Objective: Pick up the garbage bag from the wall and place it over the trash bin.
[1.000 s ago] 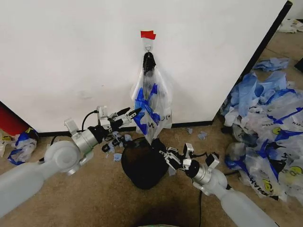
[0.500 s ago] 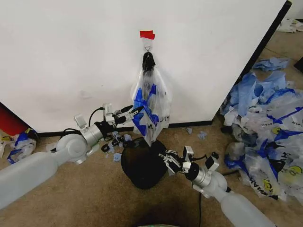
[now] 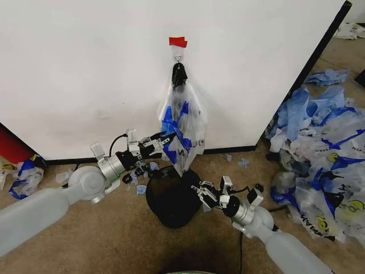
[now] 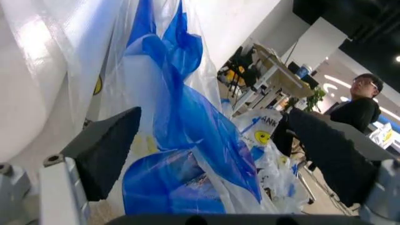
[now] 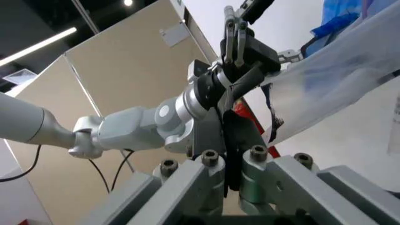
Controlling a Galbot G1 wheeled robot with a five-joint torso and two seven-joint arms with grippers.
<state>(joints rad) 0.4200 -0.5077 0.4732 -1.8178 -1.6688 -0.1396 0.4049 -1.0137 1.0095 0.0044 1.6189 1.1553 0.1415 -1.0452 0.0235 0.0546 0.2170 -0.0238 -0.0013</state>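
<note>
**Left gripper brought onto the hanging bag**

The garbage bag (image 3: 182, 123) is hung from the hook on the wall (image 3: 85, 68), above the trash bin (image 3: 173, 197). Within the last second the left gripper (image 3: 166, 138) has been advanced until the bag's lower edge is straddled by its spread jaws, so a grasp looks imminent. The right gripper (image 3: 201, 191) is held clenched and empty beside the bin.

One garbage bag (image 3: 181, 127) on one wall (image 3: 85, 68), one trash bin (image 3: 173, 197), two pincers: left (image 3: 165, 138), right (image 3: 201, 190).
</note>
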